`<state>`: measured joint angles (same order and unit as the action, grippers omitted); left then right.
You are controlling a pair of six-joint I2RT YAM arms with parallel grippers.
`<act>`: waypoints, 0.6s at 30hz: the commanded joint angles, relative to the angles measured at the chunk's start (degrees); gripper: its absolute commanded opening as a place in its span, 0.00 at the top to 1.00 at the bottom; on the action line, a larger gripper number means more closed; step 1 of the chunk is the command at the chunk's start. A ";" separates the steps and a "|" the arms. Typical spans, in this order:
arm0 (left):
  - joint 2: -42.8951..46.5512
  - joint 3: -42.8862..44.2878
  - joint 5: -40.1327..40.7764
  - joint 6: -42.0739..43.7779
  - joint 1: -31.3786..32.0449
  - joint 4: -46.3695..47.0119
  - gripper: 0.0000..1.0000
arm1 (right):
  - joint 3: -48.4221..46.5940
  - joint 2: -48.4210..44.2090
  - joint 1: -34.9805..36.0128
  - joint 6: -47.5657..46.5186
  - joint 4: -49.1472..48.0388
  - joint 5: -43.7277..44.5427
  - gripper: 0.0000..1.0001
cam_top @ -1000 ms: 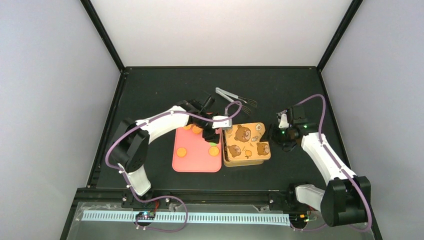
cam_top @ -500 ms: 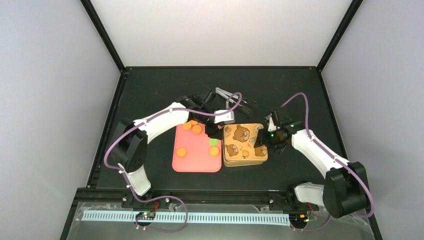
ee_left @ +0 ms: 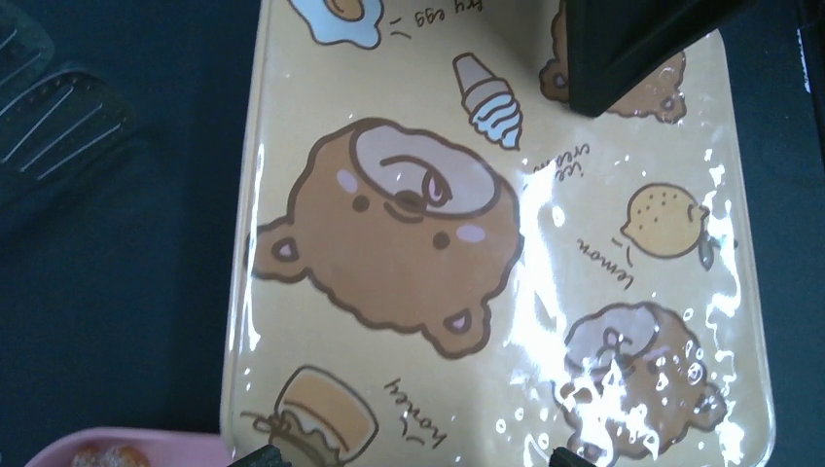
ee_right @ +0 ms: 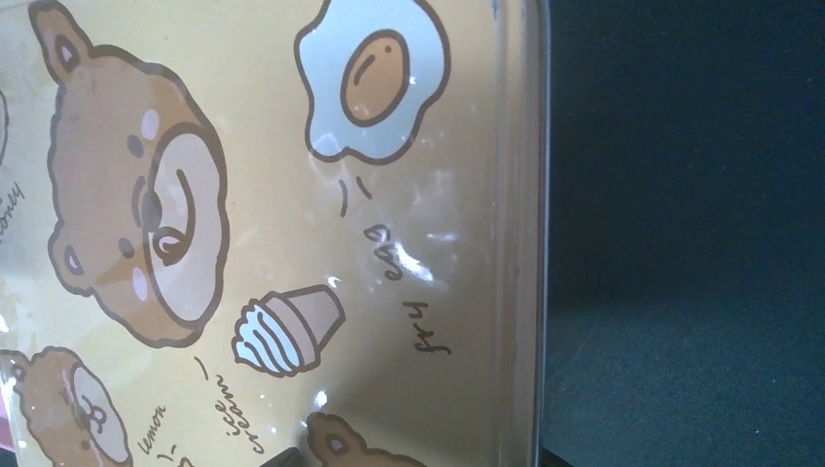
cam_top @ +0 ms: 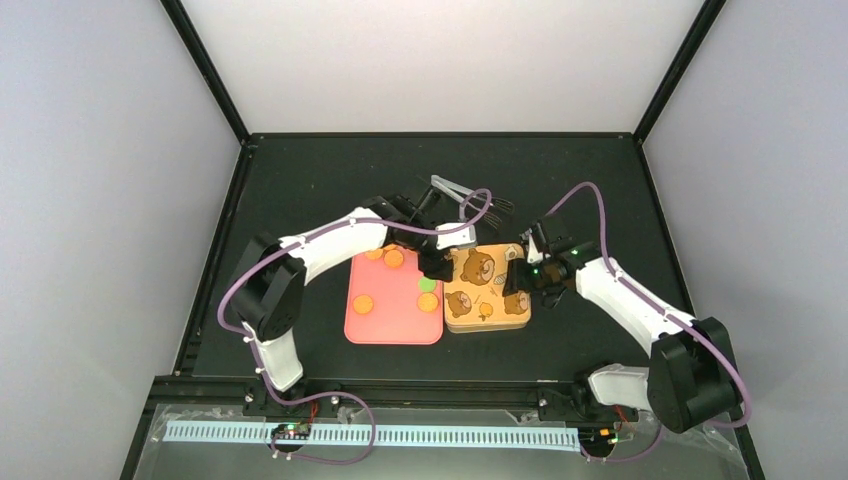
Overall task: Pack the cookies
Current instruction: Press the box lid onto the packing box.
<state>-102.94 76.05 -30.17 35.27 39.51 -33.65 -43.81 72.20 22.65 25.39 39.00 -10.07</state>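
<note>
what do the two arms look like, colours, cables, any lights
Both are built alike. The left arm and right arm have white shell segments with a bulky black joint housing near each base. The left gripper and right gripper are black, with two fingers. A purple cable loops loosely along each arm. Small green lights glow at the right wrist.

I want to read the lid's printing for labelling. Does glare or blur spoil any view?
Left wrist: white glare speckles the lid at lower right, words still legible; right wrist: faint glints below the fried egg; top external: evenly lit, print too small.
</note>
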 commanded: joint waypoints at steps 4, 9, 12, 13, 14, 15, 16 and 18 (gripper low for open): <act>-2.09 2.18 3.12 0.34 3.69 3.23 0.28 | -1.23 1.93 1.34 -1.07 -0.98 2.20 0.40; -3.97 2.55 5.64 1.20 4.89 3.50 0.28 | -2.38 2.59 1.26 -0.74 -0.02 3.83 0.39; -4.91 2.80 7.32 1.04 4.88 3.26 0.28 | -5.31 2.26 0.40 -1.22 1.65 4.10 0.35; -5.17 2.85 7.71 0.99 4.90 3.16 0.28 | -6.04 1.91 -0.22 -1.55 1.95 3.39 0.34; -5.31 2.79 8.02 0.81 4.93 3.03 0.28 | -6.86 1.32 -1.04 -1.76 2.15 2.63 0.34; -5.42 2.83 8.12 0.58 4.88 3.01 0.28 | -7.51 0.75 -1.83 -1.98 2.42 1.87 0.33; -5.53 2.74 8.13 0.45 4.90 2.90 0.28 | -8.16 0.09 -2.62 -2.19 2.67 1.17 0.33; -5.44 2.35 8.18 0.34 4.88 3.13 0.28 | -9.26 -1.56 -3.94 -2.18 3.14 0.49 0.34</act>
<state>-106.96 77.60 -24.60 35.94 44.34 -29.87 -49.98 74.11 21.17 24.14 40.73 -8.34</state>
